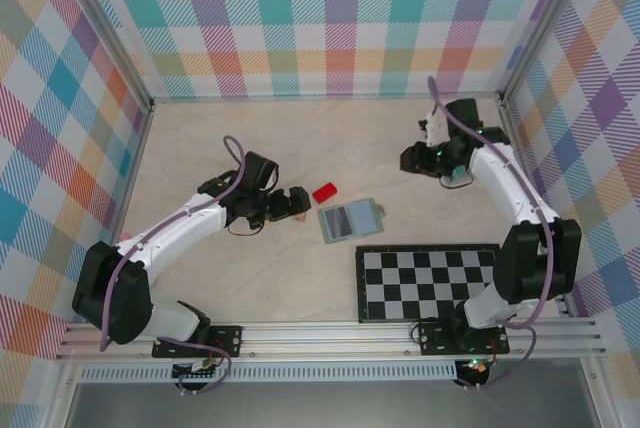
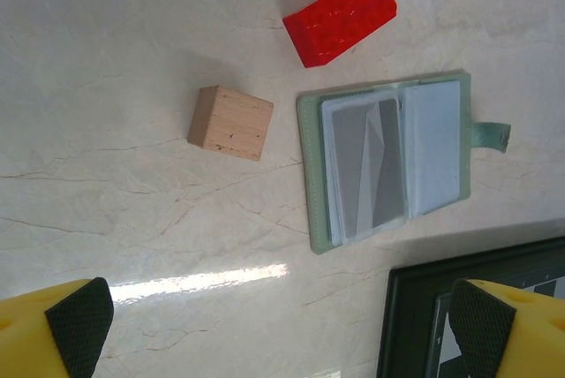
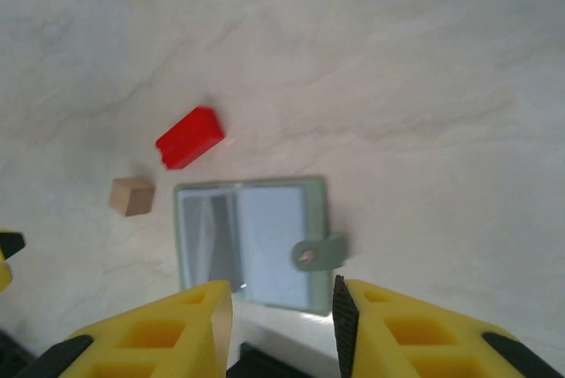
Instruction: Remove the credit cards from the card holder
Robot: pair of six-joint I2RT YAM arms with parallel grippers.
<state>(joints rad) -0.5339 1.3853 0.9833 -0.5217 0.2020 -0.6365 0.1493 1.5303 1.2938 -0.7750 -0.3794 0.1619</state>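
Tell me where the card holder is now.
In the top view the card holder lies open near mid-table, beside the red block and just beyond the left end of the checkerboard.

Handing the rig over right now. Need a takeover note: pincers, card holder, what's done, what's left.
Left pincer: open, empty, over the table near the card holder.
Right pincer: part open, empty, raised clear of the holder.
Holder: lying open on the table between red block and checkerboard; a grey card sits in its sleeve.
Done: holder opened. Left: pull the cards out.
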